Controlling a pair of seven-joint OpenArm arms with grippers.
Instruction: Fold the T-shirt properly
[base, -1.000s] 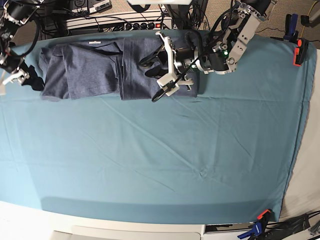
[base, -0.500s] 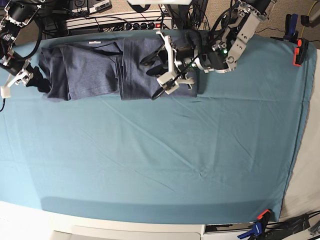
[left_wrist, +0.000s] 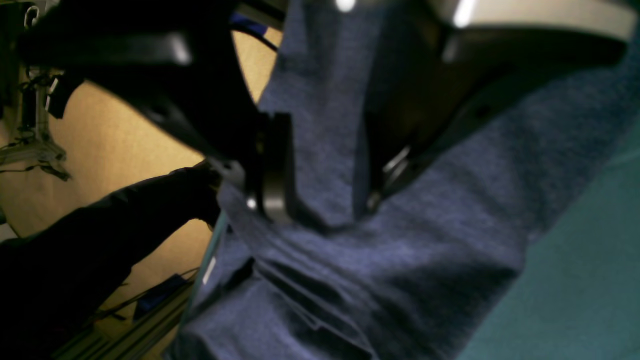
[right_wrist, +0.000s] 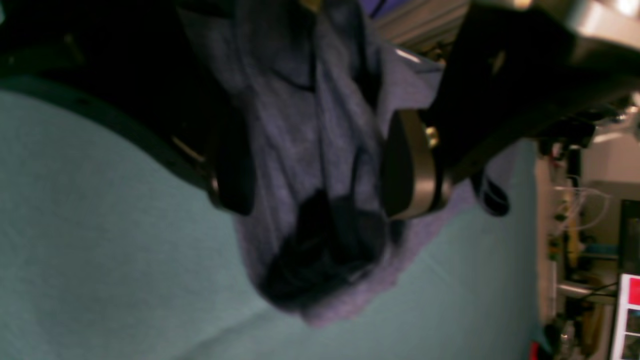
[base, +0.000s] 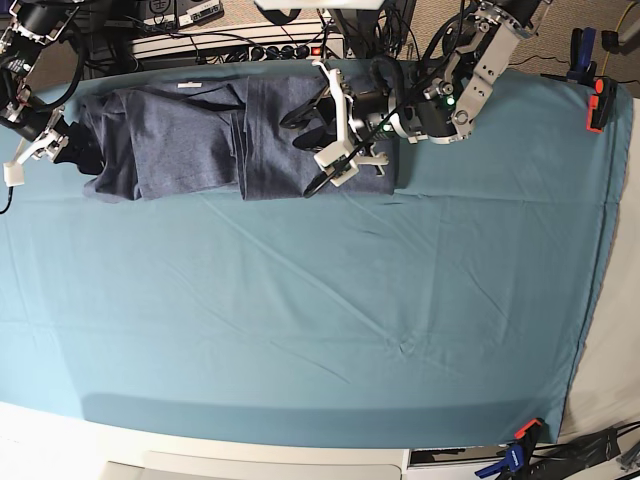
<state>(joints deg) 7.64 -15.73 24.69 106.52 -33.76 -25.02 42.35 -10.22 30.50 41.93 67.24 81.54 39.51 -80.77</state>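
Note:
The dark blue-grey T-shirt (base: 190, 135) lies partly folded along the far edge of the table, plain side up, with a crosswise fold near its middle. Over its right end my left gripper (base: 305, 150) stands open. In the left wrist view, the T-shirt's cloth (left_wrist: 325, 125) shows between the spread fingers of that gripper (left_wrist: 327, 175). My right gripper (base: 68, 150) is at the shirt's left edge. It is open (right_wrist: 320, 175), and bunched cloth (right_wrist: 300, 150) of the shirt sits between its pads.
The teal table cloth (base: 320, 320) covers the whole table. Beyond the far edge sit a power strip (base: 240, 45) and cables. Clamps hold the cloth at the right edge (base: 598, 105) and at the near right corner (base: 520, 435).
My right gripper has moved slightly to the right, at the shirt's left edge. The left gripper has shifted slightly toward the far edge. Both stay open.

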